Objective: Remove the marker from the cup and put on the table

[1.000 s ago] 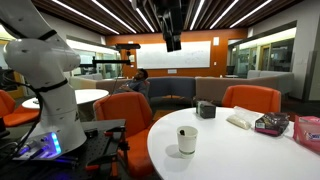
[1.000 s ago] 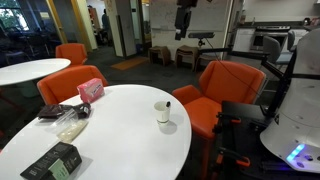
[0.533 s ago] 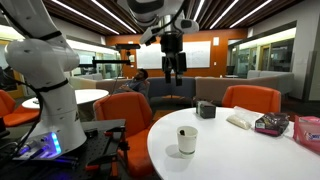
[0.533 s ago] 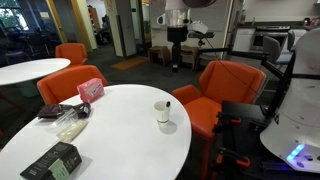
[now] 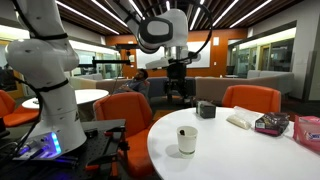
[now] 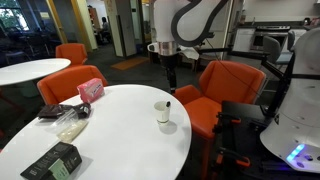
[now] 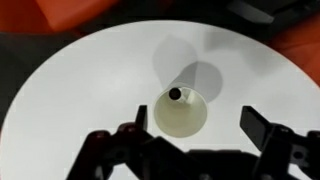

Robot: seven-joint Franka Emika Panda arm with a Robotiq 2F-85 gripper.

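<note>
The two dark fingers [image 7: 130, 137] are spread wide apart and hold nothing; in the wrist view they enter from the bottom edge, one at each side, with open space between them. In that gap, lower down in the scene, stands the cup [image 7: 181, 111], a small cream-white cylinder with no handle, seen from above with its round mouth open. The marker [image 7: 175, 94], a slim dark stick, is inside the cup, leaning against the rim, with its dark tip showing at the far edge of the mouth. The fingers touch neither the cup nor the marker. In both exterior views the fingers [image 5: 178, 92] [image 6: 170, 80] point downward and hang in the air well above the cup [image 5: 187, 139] [image 6: 163, 114], which stands upright on the desk [image 5: 232, 152] [image 6: 118, 128], a large round desk with a smooth white top, near the edge. In an exterior view the marker [image 6: 167, 105] sticks up a little past the cup's rim. The white robot arm [image 5: 45, 60] rises from its base beside the desk and arches over it. Farther across the desk sit a small dark boxy container [image 5: 206, 109], a pale packet [image 5: 240, 120], and a pink package [image 6: 91, 89]. Orange chairs [image 5: 250, 98] [image 6: 228, 85] surround the desk, and a smaller round white table [image 6: 25, 70] stands farther back.
</note>
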